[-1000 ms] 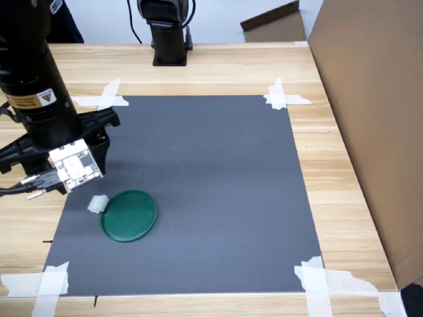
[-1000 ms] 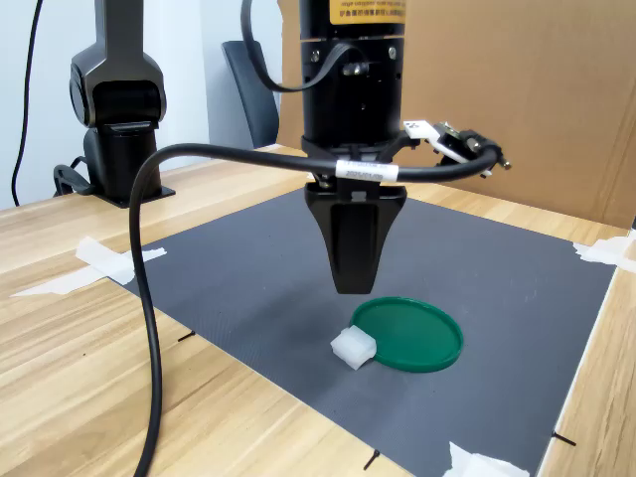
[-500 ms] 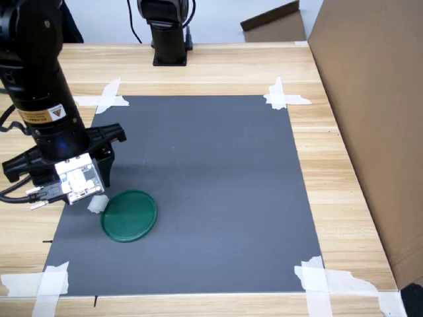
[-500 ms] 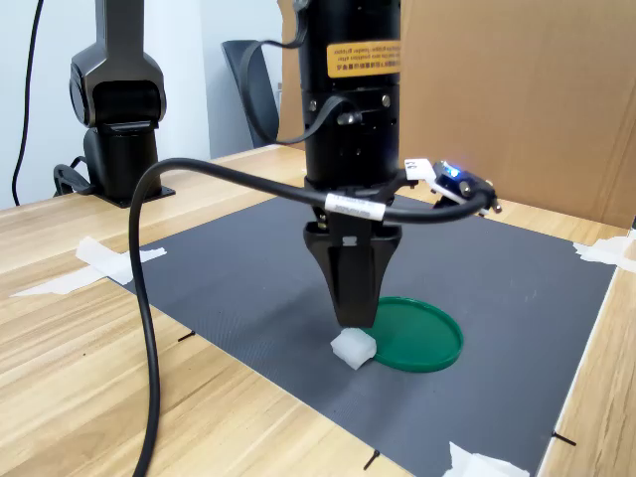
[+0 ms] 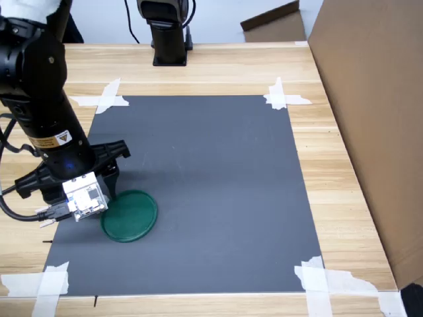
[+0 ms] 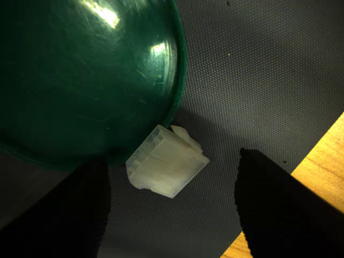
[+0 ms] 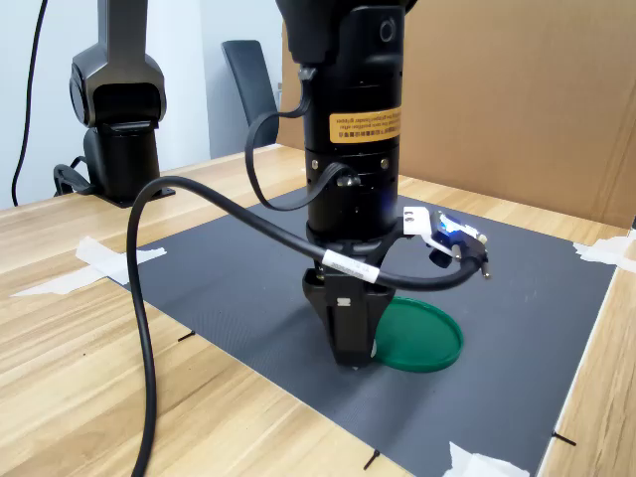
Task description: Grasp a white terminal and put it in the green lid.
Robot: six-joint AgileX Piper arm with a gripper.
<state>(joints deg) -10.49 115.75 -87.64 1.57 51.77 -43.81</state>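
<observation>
One white terminal (image 6: pixel 167 167) touches green lid's (image 6: pixel 80 80) rim outside.

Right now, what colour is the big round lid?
Dark green and shiny, seen best in the wrist view: green lid.

White terminal (image 6: pixel 167 164) flat against green lid (image 6: pixel 86 75) rim.

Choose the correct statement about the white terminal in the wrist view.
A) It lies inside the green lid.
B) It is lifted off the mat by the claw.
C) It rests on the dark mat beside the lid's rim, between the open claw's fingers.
C: in the wrist view the white terminal sits on the dark mat at the rim of the green lid, with the claw open, one finger on each side and not touching it.
</observation>
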